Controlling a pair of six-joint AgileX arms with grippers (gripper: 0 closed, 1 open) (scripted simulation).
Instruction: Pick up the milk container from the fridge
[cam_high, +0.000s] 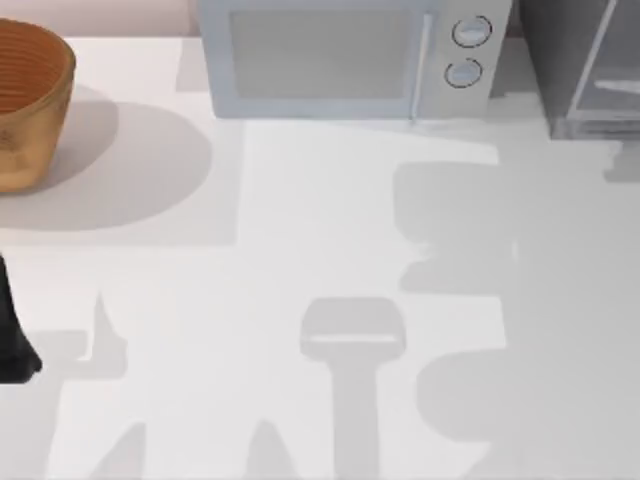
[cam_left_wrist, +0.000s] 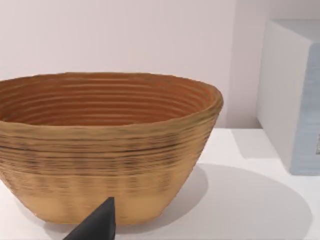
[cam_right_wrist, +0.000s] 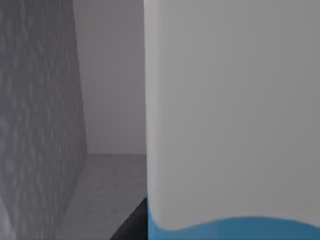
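Milk carton (cam_right_wrist: 230, 125) close against the right wrist camera, inside the grey fridge (cam_high: 585, 70) at the tabletop's (cam_high: 300, 230) far right. Right hand's grip: cannot tell. Left arm (cam_high: 12, 330) parked at left, facing the basket (cam_left_wrist: 105, 145).

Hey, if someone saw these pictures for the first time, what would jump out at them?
Probably the ribbed, golden-brown woven basket at the table's far left, looming large before the left wrist camera. Next, the pale blue-grey microwave with two round knobs along the back edge, with the dark grey fridge at its right. The right wrist view presses close against the white-and-blue milk carton.
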